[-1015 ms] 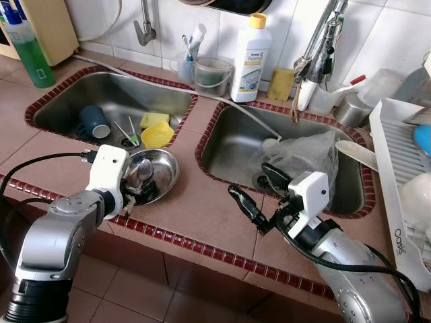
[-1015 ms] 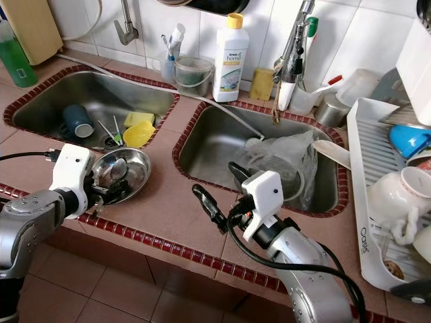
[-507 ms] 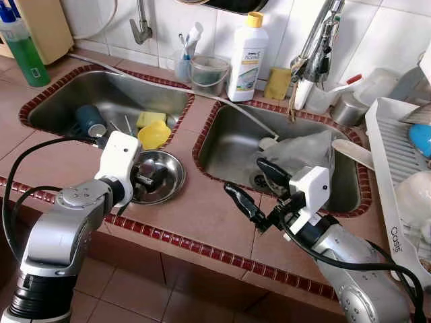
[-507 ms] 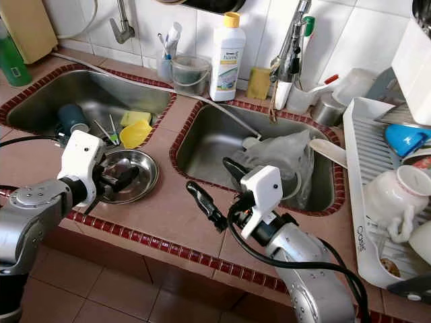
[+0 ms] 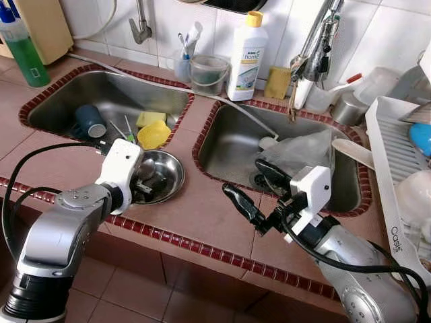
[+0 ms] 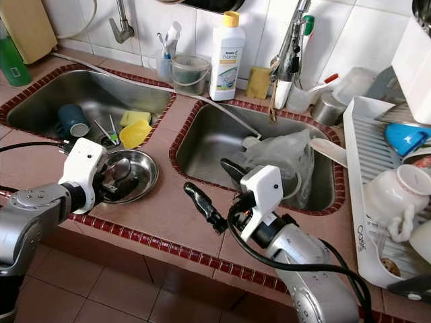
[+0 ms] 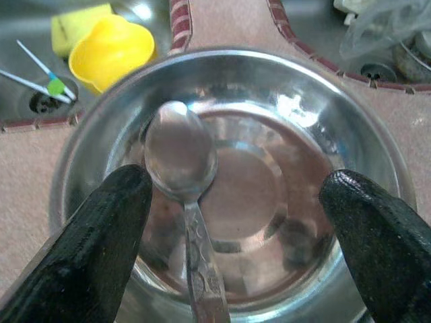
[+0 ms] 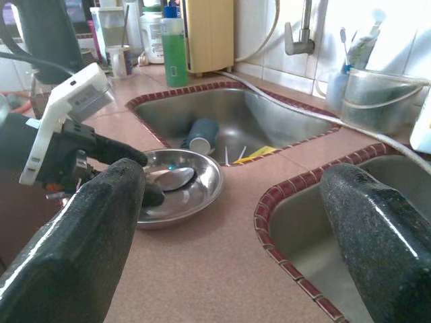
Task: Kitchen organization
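A steel bowl (image 5: 156, 176) is seen sitting on the tiled worktop (image 5: 202, 208), right at the near edge of the left sink (image 5: 108, 101). A spoon (image 7: 182, 161) is resting inside it, with the scoop end in the middle of the bowl and the handle leaning up over the rim.

The left tool (image 7: 239, 235) is held over the bowl with its fingers spread wide, one on each side of the spoon, and nothing is gripped (the near finger is just beside the spoon's scoop, contact can't be told).

The right tool (image 5: 259, 192) is held above the worktop by the front rim of the right sink (image 5: 236, 145), also wide open and empty.

A blue cup (image 5: 91, 121), a yellow cup (image 5: 155, 134) and a yellow sponge (image 5: 152, 118) are lying in the left sink. A crumpled plastic bag (image 5: 306, 151) is sitting in the right one.
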`<state>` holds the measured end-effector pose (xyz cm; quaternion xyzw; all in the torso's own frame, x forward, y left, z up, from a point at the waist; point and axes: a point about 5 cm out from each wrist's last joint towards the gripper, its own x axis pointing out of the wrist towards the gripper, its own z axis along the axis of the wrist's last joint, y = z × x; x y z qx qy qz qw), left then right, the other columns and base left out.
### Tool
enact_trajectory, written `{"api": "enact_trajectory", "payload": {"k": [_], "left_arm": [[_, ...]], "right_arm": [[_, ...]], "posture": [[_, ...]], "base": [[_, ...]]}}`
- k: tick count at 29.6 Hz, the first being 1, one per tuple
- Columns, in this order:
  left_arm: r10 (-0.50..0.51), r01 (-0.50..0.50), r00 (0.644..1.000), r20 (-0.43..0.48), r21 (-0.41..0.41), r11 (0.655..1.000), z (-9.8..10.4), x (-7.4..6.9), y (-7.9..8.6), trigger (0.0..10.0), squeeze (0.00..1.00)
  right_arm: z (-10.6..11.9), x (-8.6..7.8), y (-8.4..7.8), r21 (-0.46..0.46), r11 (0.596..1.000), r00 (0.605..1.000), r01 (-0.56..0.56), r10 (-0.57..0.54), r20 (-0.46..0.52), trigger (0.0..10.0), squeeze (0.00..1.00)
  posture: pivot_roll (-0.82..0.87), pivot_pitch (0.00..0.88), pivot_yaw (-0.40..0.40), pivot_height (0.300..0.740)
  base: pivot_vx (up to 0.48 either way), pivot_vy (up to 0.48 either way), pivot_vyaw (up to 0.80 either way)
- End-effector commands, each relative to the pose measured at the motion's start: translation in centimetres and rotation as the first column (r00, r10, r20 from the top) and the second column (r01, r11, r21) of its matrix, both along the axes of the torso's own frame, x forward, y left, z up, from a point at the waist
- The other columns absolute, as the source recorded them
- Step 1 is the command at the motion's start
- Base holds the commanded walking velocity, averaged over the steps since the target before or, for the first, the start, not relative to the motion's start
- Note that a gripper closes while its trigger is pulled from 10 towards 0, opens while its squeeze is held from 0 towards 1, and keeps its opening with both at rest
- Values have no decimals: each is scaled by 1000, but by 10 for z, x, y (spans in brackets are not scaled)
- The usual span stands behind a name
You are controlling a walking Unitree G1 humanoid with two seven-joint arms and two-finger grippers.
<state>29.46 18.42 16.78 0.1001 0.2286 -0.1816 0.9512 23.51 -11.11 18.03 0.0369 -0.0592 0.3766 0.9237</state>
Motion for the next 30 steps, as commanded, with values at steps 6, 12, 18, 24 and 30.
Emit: {"api": "enact_trajectory", "payload": {"k": [6, 12, 18, 24, 30], "left_arm": [[-9, 8, 998, -68, -7, 1000, -2, -1, -1, 10000, 0], [0, 2, 992, -124, 17, 1000, -5, 0, -1, 10000, 0], [-5, 6, 987, -159, 1, 1000, -4, 1, -4, 10000, 0], [-8, 8, 987, -163, 1, 1000, -1, 3, -5, 10000, 0], [-22, 24, 988, -155, 8, 1000, 2, 4, -5, 10000, 0]], "right_arm": [[4, -5, -1, 12, 1000, 1000, -3, 3, -13, 10000, 0], [6, -10, 0, 26, 1000, 999, -17, 17, -28, 10000, 0], [8, -13, 1, 33, 999, 999, -23, 24, -39, 10000, 0], [7, -20, 4, 45, 997, 995, -66, 69, -70, 10000, 0], [4, -27, 2, 39, 991, 985, -126, 130, -114, 10000, 0]], "posture": [[169, 121, -61, 740], [163, 129, -56, 740], [161, 133, -48, 740], [160, 135, -43, 740], [160, 137, -40, 740]], "base": [[0, 0, 0], [0, 0, 0], [0, 0, 0], [0, 0, 0], [0, 0, 0]]}}
